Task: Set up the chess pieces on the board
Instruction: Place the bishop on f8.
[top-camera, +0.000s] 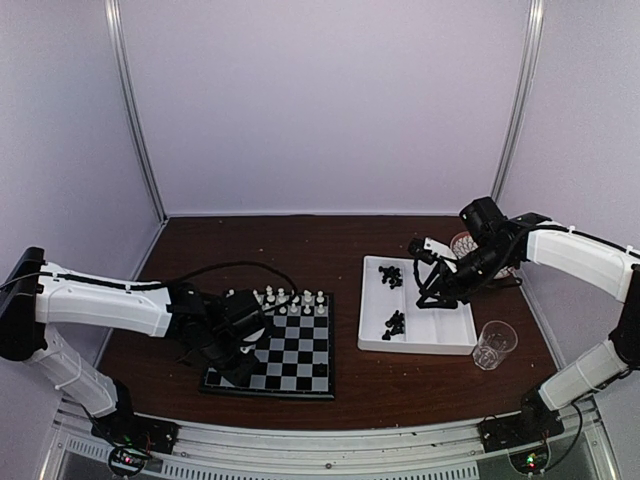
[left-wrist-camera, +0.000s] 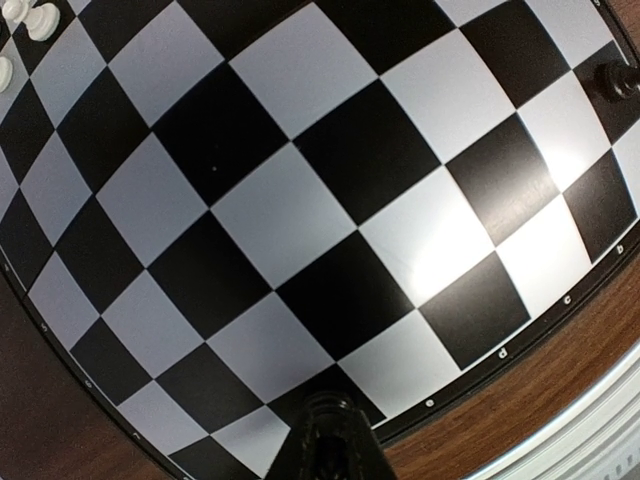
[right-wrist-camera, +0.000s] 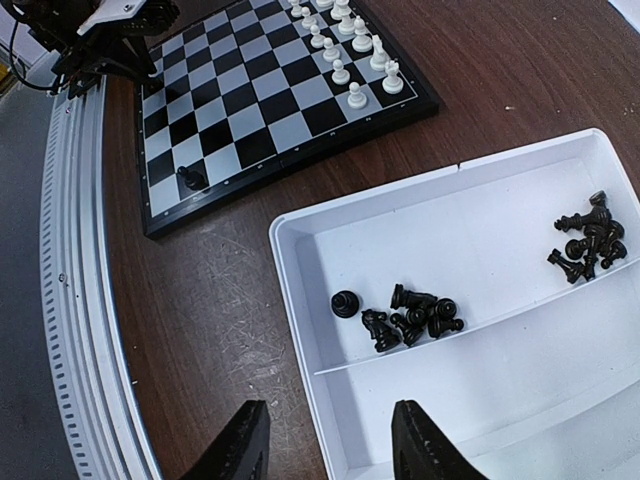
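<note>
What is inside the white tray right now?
Two clusters of black chess pieces, one beside the divider, one farther along. Part of the white tray is hidden under the right arm.

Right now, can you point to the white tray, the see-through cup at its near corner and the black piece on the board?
white tray (right-wrist-camera: 480, 230): right wrist view, bare floor of one compartment.
see-through cup (top-camera: 495, 345): top view, its side wall.
black piece on the board (right-wrist-camera: 190, 177): right wrist view, its body.
</note>
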